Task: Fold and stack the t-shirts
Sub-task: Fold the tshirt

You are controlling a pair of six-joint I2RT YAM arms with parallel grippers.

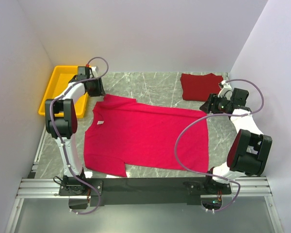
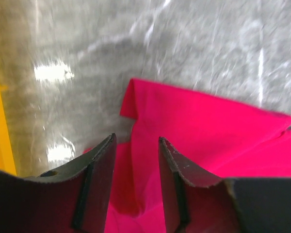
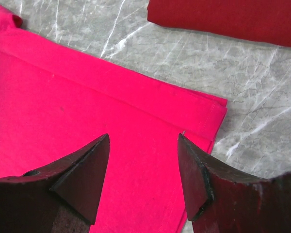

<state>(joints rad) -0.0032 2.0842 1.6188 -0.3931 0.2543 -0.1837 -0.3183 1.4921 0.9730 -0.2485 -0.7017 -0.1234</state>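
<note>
With jaws apart, the left claw (image 2: 136, 138) hangs over a sleeve of the pink shirt (image 1: 145, 138) and the right claw (image 3: 143, 136) over its hem corner, the maroon shirt (image 3: 223, 19) beyond; the first fold looks pending, so both must pinch cloth

1. My top camera looks down from high at 6 o'clock over the whole worktop (image 1: 150, 85).
2. Left wrist: close above the pink shirt (image 2: 199, 131), at its 11 o'clock sleeve.
3. Right wrist: close above its 2 o'clock corner; all three share that shirt.
</note>
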